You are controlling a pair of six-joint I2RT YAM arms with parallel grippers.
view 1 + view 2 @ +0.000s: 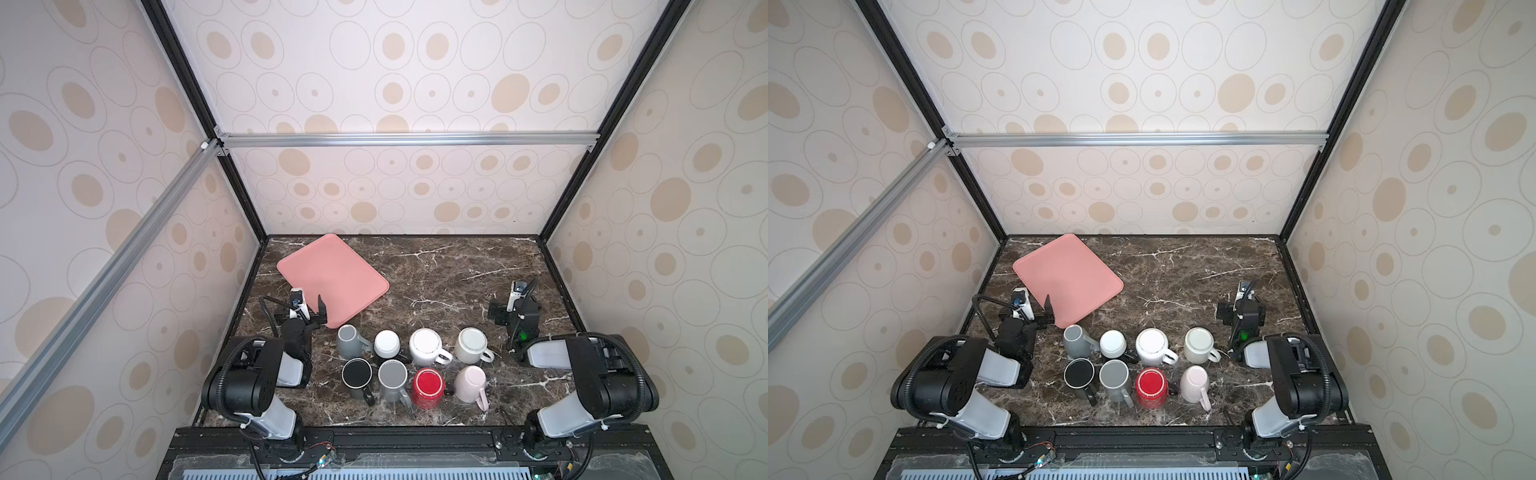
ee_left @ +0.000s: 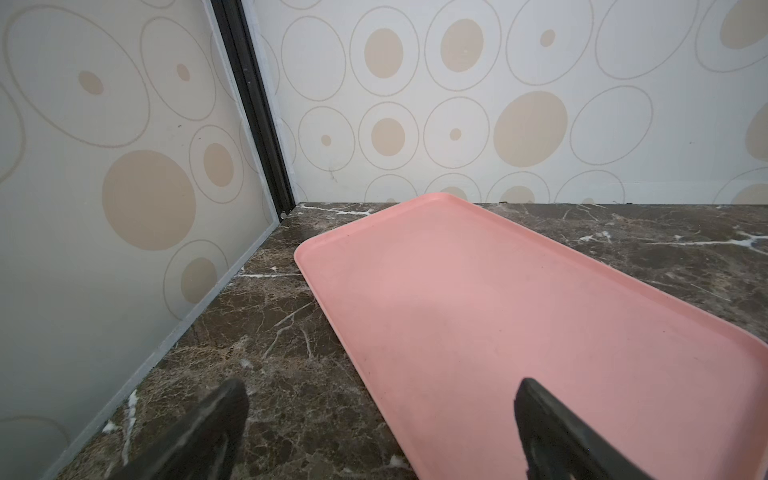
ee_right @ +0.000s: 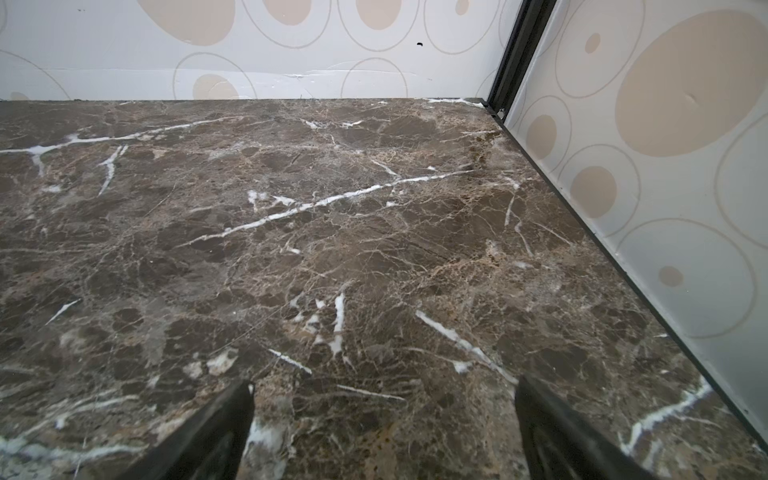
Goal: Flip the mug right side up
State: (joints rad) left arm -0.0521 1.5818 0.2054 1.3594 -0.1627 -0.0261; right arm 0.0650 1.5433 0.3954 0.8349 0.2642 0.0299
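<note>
Several mugs stand in two rows at the front middle of the marble table, all with their bases up in both top views. The far row holds a grey mug (image 1: 348, 341), a small white mug (image 1: 387, 343), a bigger white mug (image 1: 424, 345) and a cream mug (image 1: 471, 344). The near row holds a black mug (image 1: 356, 374), a grey mug (image 1: 393, 379), a red mug (image 1: 428, 385) and a pale pink mug (image 1: 471, 383). My left gripper (image 1: 297, 304) (image 2: 380, 415) is open, left of the mugs. My right gripper (image 1: 515, 302) (image 3: 382, 411) is open, right of them. Neither holds anything.
A flat pink tray (image 1: 332, 276) (image 2: 498, 311) lies at the back left, and one finger of my left gripper hangs over its near corner. Patterned walls with black frame posts close the table (image 3: 332, 208) on three sides.
</note>
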